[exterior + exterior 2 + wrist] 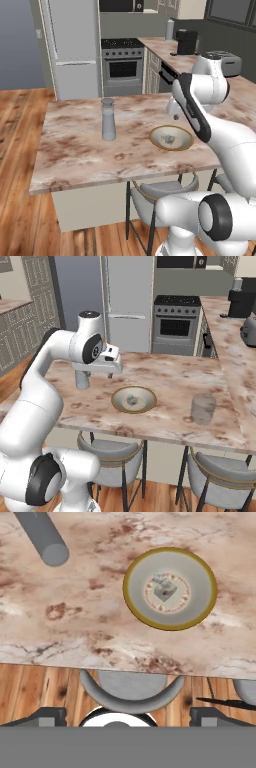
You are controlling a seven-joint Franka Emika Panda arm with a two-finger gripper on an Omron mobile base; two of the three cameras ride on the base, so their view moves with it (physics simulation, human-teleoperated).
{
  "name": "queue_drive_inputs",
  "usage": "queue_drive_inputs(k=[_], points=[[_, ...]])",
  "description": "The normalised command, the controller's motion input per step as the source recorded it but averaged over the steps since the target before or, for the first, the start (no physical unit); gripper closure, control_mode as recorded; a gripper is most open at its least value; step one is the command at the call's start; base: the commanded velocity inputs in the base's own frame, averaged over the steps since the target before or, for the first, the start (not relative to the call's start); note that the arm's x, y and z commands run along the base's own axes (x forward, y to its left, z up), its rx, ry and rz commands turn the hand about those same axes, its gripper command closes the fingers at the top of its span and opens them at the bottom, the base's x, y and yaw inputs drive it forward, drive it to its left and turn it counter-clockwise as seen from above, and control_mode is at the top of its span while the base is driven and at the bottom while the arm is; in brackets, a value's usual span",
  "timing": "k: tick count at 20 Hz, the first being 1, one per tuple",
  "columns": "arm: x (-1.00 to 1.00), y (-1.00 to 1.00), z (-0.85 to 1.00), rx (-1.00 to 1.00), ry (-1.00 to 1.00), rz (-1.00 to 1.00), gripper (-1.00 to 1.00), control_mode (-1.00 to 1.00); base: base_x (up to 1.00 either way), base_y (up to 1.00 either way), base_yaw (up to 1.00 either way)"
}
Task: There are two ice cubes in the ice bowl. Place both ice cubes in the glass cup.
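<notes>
The ice cubes [165,591] sit clustered at the centre of the ice bowl [200,614] on the worktop [90,622] — the glass cup [108,120] stands well apart. The gripper [127,717] hovers above, jaws spread and empty; a descent could nip both cubes together — or skid one off the slick slope.

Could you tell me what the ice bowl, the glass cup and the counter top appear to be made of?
The ice bowl looks like glazed ceramic: opaque beige inside, glossy golden-brown rim. The glass cup seems to be tinted glass or clear plastic: grey-blue and translucent. The counter top looks like polished marble or stone laminate, cream with reddish-brown veining.
</notes>
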Motion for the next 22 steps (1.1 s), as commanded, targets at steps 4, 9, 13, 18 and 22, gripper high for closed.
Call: queue_drive_inputs(k=[4,9,13,18,22], points=[[0.00,-0.23,-0.05,0.00,0.00,0.00,-1.00,-1.00,0.00,0.00,0.00],[0.04,-0.33,-0.11,0.00,0.02,-0.01,-1.00,-1.00,0.00,0.00,0.00],[0.07,-0.41,-0.11,0.00,0.04,-0.04,-1.00,-1.00,0.00,0.00,0.00],[0.08,-0.31,-0.04,0.00,0.02,-0.01,-1.00,-1.00,0.00,0.00,0.00],[0.18,-0.20,-0.04,0.00,0.00,0.00,-1.00,-1.00,0.00,0.00,0.00]])
